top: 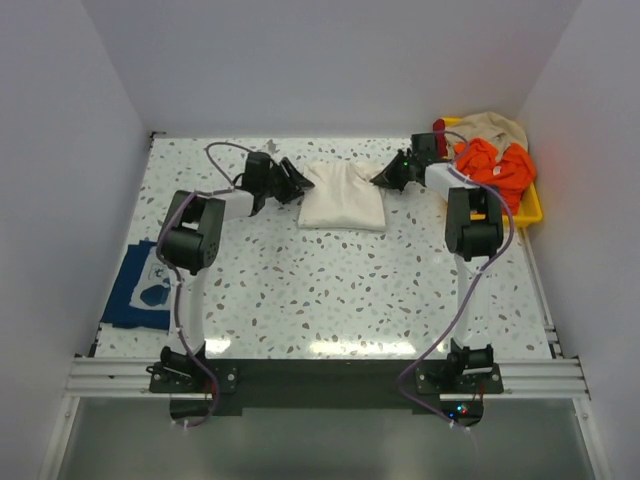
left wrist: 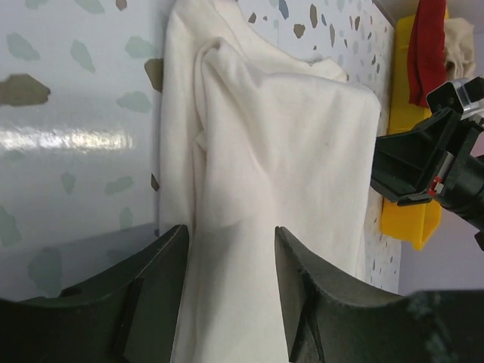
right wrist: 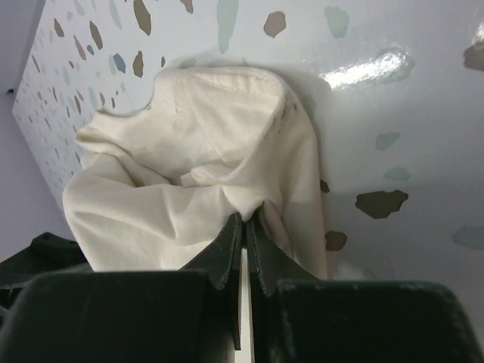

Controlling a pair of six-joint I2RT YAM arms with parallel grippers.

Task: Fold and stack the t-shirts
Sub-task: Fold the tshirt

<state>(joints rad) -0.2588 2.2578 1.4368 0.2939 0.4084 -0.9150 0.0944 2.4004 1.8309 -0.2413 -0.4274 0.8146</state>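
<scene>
Top external: folded cream t-shirt (top: pixel 343 197)

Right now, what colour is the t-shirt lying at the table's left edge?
Navy blue t-shirt with a pale printed graphic; it shows best in the top external view.

Lab booth: white walls (top: pixel 330 60), speckled table (top: pixel 330 290)

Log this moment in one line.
left gripper: open over cream shirt | right gripper: shut on cream shirt | navy shirt: apart, far left, not stacked
</scene>
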